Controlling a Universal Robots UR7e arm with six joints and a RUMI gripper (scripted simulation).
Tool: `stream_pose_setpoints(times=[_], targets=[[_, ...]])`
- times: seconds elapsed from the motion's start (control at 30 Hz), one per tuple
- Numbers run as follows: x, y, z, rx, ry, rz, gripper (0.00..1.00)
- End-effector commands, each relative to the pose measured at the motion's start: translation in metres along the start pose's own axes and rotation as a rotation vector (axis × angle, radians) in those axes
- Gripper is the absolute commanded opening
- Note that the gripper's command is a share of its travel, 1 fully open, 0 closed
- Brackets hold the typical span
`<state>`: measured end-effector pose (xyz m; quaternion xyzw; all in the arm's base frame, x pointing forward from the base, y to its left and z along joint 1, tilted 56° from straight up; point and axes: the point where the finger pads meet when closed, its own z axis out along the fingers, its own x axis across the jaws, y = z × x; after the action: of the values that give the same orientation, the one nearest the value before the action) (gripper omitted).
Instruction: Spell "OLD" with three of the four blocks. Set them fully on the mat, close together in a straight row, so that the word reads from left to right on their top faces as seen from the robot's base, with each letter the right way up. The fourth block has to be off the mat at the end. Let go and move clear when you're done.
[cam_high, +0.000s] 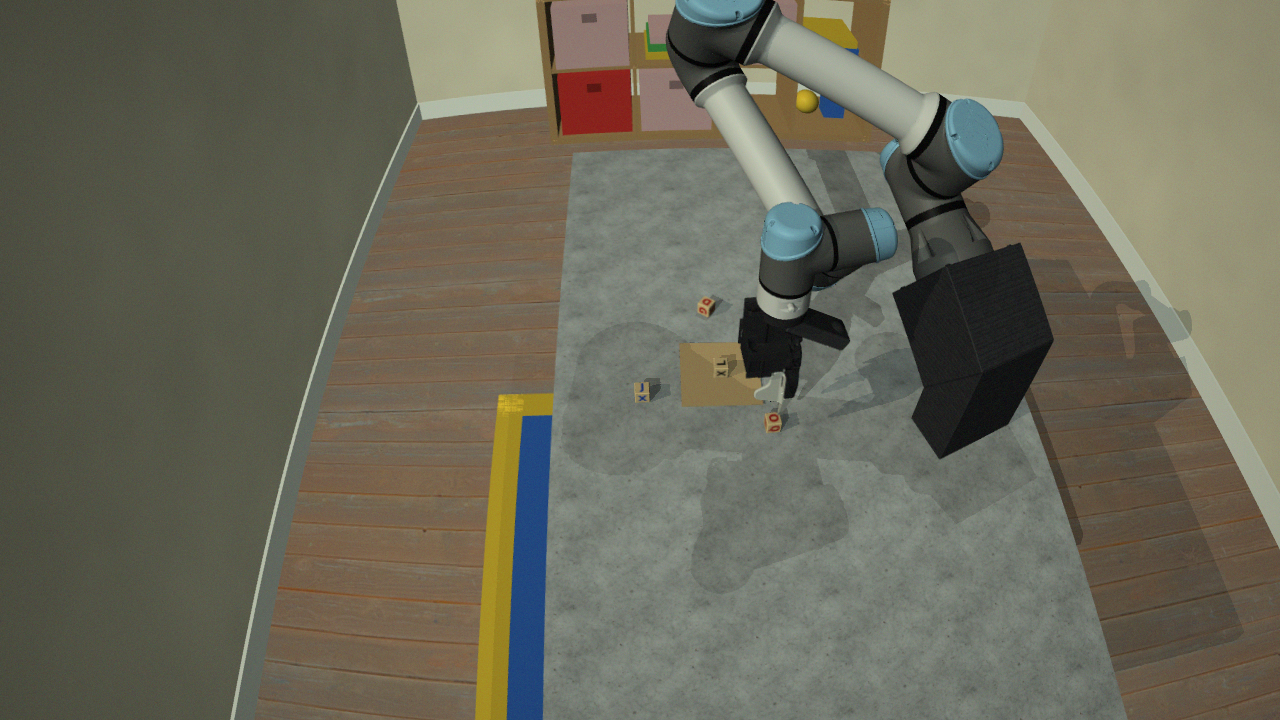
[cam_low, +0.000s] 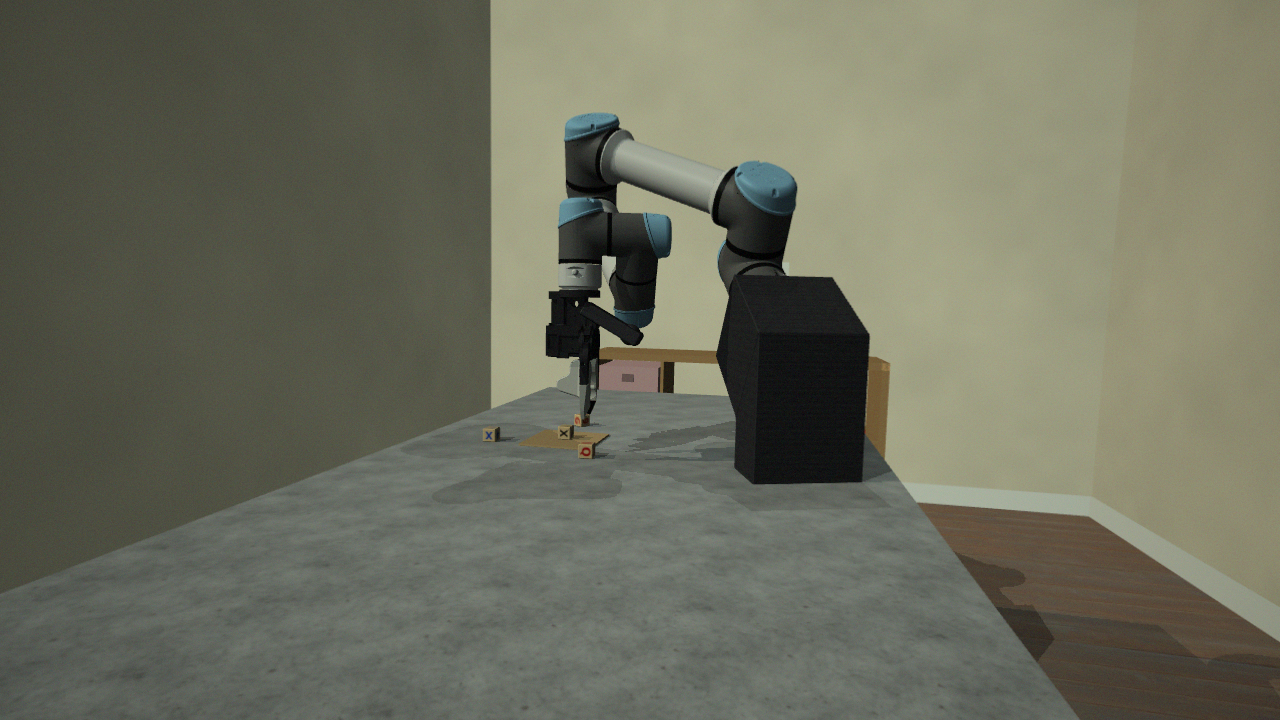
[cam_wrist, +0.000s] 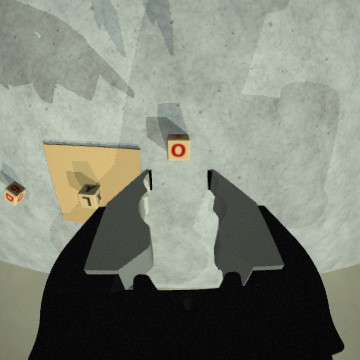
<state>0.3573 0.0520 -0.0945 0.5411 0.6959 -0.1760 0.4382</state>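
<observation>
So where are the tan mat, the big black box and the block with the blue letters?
tan mat (cam_high: 702, 390) (cam_low: 546, 441) (cam_wrist: 57, 165): top, exterior, wrist; bare surface
black box (cam_high: 993, 313) (cam_low: 810, 402): top, exterior; side faces
blue-lettered block (cam_high: 641, 392) (cam_low: 489, 435): top, exterior; lettered side

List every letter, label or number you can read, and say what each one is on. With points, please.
"L": top of the block on the mat (cam_high: 721, 367) (cam_low: 564, 432) (cam_wrist: 89, 196).
"X": its side, black.
"J": top of the blue-lettered block (cam_high: 641, 392) (cam_low: 490, 434), as the top view shows it.
"X": its side, blue.
"O": red, on the block nearest the exterior camera (cam_high: 773, 422) (cam_low: 586, 450) (cam_wrist: 178, 150).
Farthest block (cam_high: 706, 307) (cam_low: 580, 420) (cam_wrist: 15, 194): red letters, too small to read surely.
</observation>
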Motion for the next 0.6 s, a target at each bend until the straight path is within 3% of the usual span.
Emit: stream_pose_setpoints(times=[0.0,0.57], targets=[[0.0,0.0,0.008,-0.002,0.001,0.0,0.3],[0.0,0.0,0.031,-0.002,0.001,0.0,0.3]])
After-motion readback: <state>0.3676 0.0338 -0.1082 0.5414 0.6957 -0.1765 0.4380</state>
